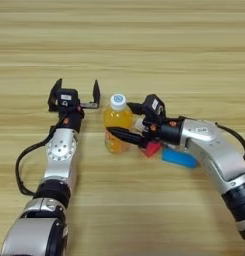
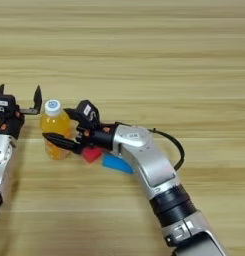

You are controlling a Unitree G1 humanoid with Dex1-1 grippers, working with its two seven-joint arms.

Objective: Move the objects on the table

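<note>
Holding orange-drink bottle (image 1: 117,121), right gripper (image 1: 125,120) closed on it; left gripper (image 1: 76,94) spread beside; table (image 1: 144,40) beyond bare.

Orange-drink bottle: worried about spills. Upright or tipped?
Upright: the orange-drink bottle is held, white cap up, between the right gripper's fingers.

Table (image 1: 144,40): light-brown wood, long horizontal plank grain, pale and darker streaks.
Orange-drink bottle (image 1: 117,120): clear body, orange liquid, white cap with bluish print.
Red cube (image 1: 151,149): plain red, just right of bottle base.
Flat blue block (image 1: 179,158): solid bright blue, right of cube.
Left gripper (image 1: 76,90): black fingers; silver-grey arm, black joints.
Right gripper (image 1: 125,120): black fingers, small orange-red spots; silver-grey arm, black cable.
</note>
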